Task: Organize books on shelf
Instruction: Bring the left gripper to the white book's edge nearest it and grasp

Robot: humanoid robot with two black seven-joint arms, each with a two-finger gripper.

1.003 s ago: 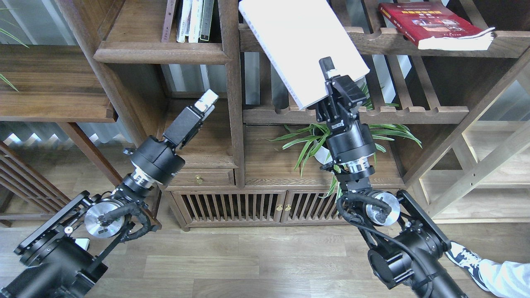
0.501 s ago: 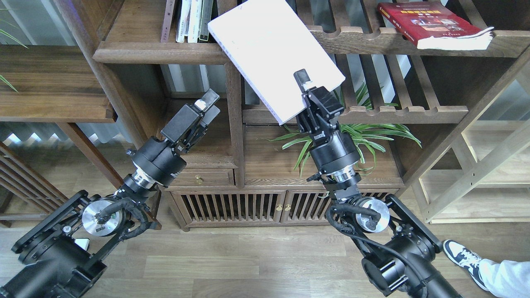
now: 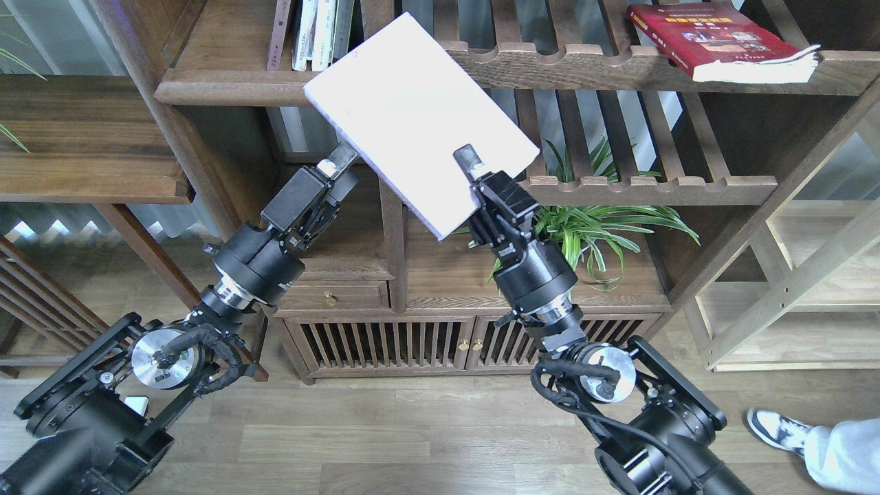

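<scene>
My right gripper [image 3: 473,173] is shut on the lower right corner of a thick white book [image 3: 412,110], holding it tilted in the air in front of the bookcase's centre post. The book's upper left corner overlaps the rounded front edge of the solid plank shelf [image 3: 234,88]. My left gripper [image 3: 342,168] is open just under the book's lower left edge; I cannot tell whether it touches the book. A red book [image 3: 715,38] with a yellow title band lies flat on the slatted shelf at the top right.
Several thin upright books [image 3: 313,31] stand at the back of the plank shelf. A green plant [image 3: 598,223] sits behind my right wrist. A low cabinet with slatted doors [image 3: 385,344] stands below. A person's shoe [image 3: 773,426] is on the floor at the bottom right.
My right gripper has carried the white book left and down, from in front of the slatted shelves to the centre post. My left gripper has turned a little but hardly moved from its place.
</scene>
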